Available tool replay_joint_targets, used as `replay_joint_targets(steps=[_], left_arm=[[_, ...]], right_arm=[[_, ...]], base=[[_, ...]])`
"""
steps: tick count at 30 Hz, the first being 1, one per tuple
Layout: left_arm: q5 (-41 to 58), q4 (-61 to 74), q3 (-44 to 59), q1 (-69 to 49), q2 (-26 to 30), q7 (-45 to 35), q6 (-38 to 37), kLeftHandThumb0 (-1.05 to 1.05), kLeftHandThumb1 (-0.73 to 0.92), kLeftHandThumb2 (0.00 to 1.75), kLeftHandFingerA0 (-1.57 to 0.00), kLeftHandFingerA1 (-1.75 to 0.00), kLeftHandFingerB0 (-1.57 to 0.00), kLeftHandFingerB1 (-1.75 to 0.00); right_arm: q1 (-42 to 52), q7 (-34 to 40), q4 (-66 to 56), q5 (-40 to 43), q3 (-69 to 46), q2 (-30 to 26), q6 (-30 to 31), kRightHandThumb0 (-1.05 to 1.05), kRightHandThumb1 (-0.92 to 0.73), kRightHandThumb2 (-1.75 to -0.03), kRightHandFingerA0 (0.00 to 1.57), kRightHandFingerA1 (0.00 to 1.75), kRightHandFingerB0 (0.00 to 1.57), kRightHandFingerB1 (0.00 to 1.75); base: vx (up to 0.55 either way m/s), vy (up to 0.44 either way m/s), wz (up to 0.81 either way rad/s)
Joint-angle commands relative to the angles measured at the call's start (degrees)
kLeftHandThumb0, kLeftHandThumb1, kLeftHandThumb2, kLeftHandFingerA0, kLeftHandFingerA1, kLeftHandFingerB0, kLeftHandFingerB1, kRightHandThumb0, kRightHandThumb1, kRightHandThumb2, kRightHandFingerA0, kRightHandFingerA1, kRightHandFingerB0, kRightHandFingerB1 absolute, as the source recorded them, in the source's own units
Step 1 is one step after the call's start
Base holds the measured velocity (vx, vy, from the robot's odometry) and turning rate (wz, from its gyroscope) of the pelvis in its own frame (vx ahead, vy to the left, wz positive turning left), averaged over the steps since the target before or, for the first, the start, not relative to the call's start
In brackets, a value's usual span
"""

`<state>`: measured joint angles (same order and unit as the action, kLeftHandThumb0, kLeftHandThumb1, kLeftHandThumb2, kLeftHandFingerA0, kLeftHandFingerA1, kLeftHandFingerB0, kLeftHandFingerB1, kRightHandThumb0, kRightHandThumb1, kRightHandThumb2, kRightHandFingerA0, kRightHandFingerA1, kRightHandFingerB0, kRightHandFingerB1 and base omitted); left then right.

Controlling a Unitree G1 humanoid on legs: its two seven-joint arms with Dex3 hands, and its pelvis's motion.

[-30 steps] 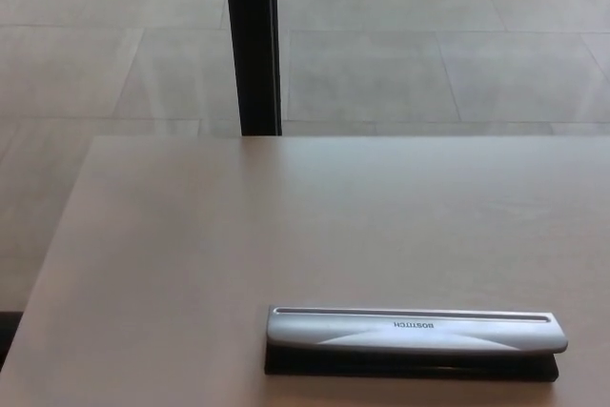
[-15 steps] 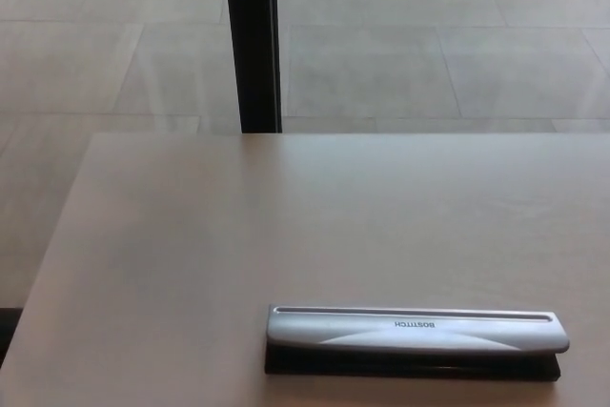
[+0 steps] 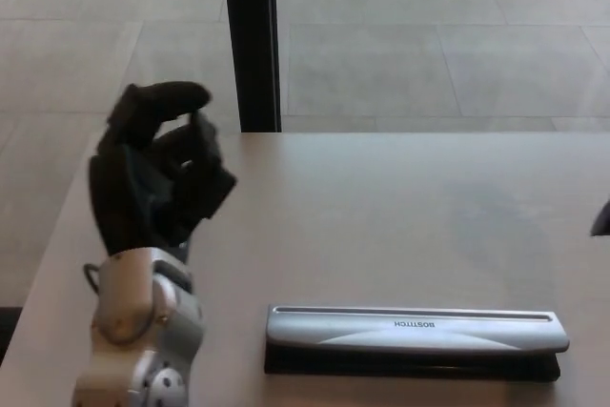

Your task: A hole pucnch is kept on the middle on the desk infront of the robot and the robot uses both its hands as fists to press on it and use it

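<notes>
A long silver hole punch (image 3: 416,332) with a black base lies flat on the desk (image 3: 381,207), near the front edge and right of centre. My left hand (image 3: 157,173) is raised over the desk's left side, well left of the punch and above it. It holds nothing, its fingers (image 3: 162,100) curled in, so it is closed. Its silver wrist (image 3: 143,326) rises from the bottom left. A dark sliver of my right hand (image 3: 601,221) shows at the right edge, above the punch's right end.
The pale desk's far edge runs across the middle of the picture, with grey floor tiles (image 3: 457,54) beyond it. A black post (image 3: 251,40) stands behind the far edge, left of centre.
My left hand and wrist have come up into view on the left, where only bare desk showed before. A dark bit of my right hand has appeared at the right edge. The punch has not moved.
</notes>
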<state>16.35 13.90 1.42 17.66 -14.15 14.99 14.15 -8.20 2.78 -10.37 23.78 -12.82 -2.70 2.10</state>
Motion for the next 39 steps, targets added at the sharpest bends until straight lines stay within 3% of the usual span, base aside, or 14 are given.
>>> replay_joint_targets(steps=[1, 8, 14, 16, 19, 20, 21, 27, 31, 39], left_arm=[[-2.0, -0.6, -14.2, -7.0, -11.4, 5.4, 0.9, -0.25, 0.72, 1.16, -0.9, -1.75, -0.59, -1.75], [-1.3, -3.1, -18.5, -8.4, -10.7, 8.8, -0.1, -0.27, 0.83, 0.98, -0.89, -1.75, -0.57, -1.75], [0.2, -5.4, -20.9, -10.1, -10.8, 9.9, -2.6, -0.29, 0.73, 1.12, -0.88, -1.75, -0.58, -1.75], [0.1, -7.0, -23.0, -13.1, -12.3, 12.3, -5.1, -0.32, 0.89, 0.87, -0.87, -1.75, -0.53, -1.75], [0.3, -7.5, -23.8, -13.7, -12.3, 13.3, -6.2, -0.32, 0.89, 0.87, -0.87, -1.75, -0.53, -1.75], [0.4, -8.8, -24.8, -15.1, -12.7, 13.6, -8.1, -0.34, 0.92, 0.78, -0.83, -1.75, -0.5, -1.68], [0.3, -10.3, -25.4, -16.2, -13.1, 13.9, -9.4, -0.34, 0.92, 0.83, -0.87, -1.75, -0.5, -1.75], [-0.1, -16.9, -26.7, -19.2, -15.1, 17.4, -15.1, -0.33, 0.88, 0.84, -0.91, -1.75, -0.51, -1.75], [-1.0, -22.6, -26.9, -20.2, -16.3, 19.1, -19.8, -0.34, 0.88, 0.83, -0.9, -1.75, -0.5, -1.75], [-5.0, -31.5, -28.8, -20.7, -18.1, 24.7, -26.4, -0.35, 0.82, 0.88, -0.95, -1.75, -0.53, -1.71]], right_arm=[[7.0, -5.1, -7.5, 1.7, 12.3, 0.2, 11.8, -0.33, -0.69, -1.0, 1.06, 1.75, 0.76, 1.34], [7.9, -5.1, -6.9, 0.1, 14.7, -0.5, 10.9, -0.35, -0.68, -0.95, 1.05, 1.75, 0.74, 1.36], [8.0, -6.8, -2.4, -0.9, 14.7, 0.3, 6.6, -0.36, -0.65, -1.0, 1.07, 1.75, 0.77, 1.42], [8.2, -7.4, 1.4, -2.7, 14.6, 1.1, 2.1, -0.35, -0.63, -1.04, 1.06, 1.75, 0.76, 1.43], [8.0, -7.8, 2.6, -3.2, 14.7, 1.4, 0.8, -0.35, -0.63, -1.04, 1.06, 1.75, 0.76, 1.43], [8.1, -7.6, 3.8, -3.6, 14.6, 1.8, 0.2, -0.36, -0.65, -1.02, 1.07, 1.75, 0.77, 1.44], [8.4, -7.2, 4.8, -4.3, 14.6, 2.0, -0.7, -0.38, -0.65, -0.99, 1.07, 1.75, 0.78, 1.45], [8.5, -7.0, 9.6, -6.5, 14.3, 3.3, -5.6, -0.4, -0.64, -0.99, 1.08, 1.75, 0.73, 1.55], [9.1, -4.6, 9.5, -7.4, 14.0, 4.4, -4.7, -0.41, -0.64, -0.99, 1.08, 1.75, 0.73, 1.56], [11.6, -1.9, 9.9, -8.4, 13.3, 9.0, -8.5, -0.38, -0.65, -0.98, 1.05, 1.75, 0.71, 1.54]], base=[[0.0, 0.0, 0.0], [0.0, 0.0, 0.0], [0.0, 0.0, 0.0], [0.0, 0.0, 0.0], [0.0, 0.0, 0.0], [0.0, 0.0, 0.0], [0.0, 0.0, 0.0], [0.0, 0.0, 0.0], [0.0, 0.0, 0.0], [0.0, 0.0, 0.0]])
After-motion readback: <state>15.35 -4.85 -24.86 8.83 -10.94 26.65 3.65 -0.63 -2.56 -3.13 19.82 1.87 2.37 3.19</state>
